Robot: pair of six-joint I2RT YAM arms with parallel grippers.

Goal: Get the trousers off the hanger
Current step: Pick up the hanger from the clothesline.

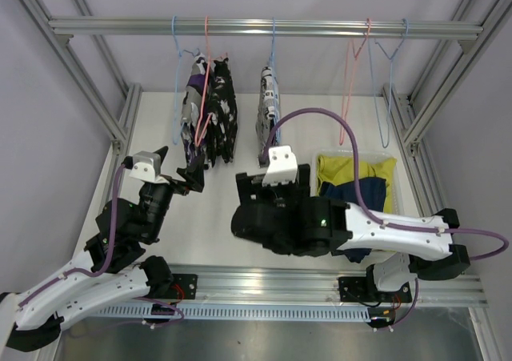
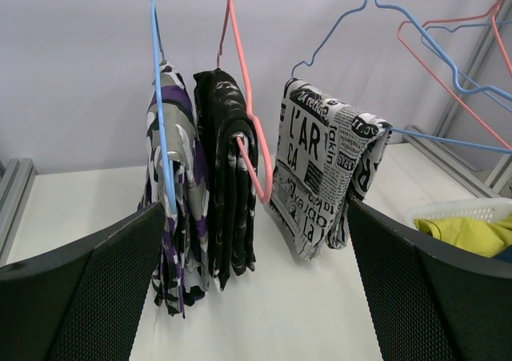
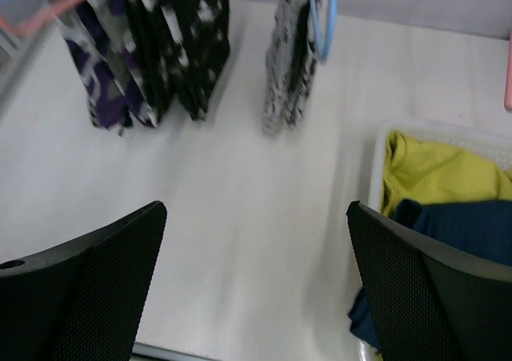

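Note:
Three patterned trousers hang from hangers on the rail (image 1: 264, 27). A purple, white and black pair (image 2: 172, 193) hangs on a blue hanger (image 2: 157, 97). A black and white pair (image 2: 228, 177) is on a pink hanger (image 2: 244, 105), and a newsprint pair (image 2: 320, 169) on another blue hanger (image 2: 448, 141). Yellow-green trousers (image 1: 352, 173) and navy trousers (image 1: 368, 193) lie in a white basket (image 3: 376, 161). My left gripper (image 1: 178, 166) is open just before the two left pairs, holding nothing. The right gripper (image 1: 272, 178) is open too, high over the table near the newsprint pair (image 1: 268, 105).
Two bare hangers, one pink (image 1: 352, 73) and one blue (image 1: 390, 73), hang at the right end of the rail above the basket. Aluminium frame posts (image 1: 112, 129) run along both sides of the white table (image 1: 208, 217).

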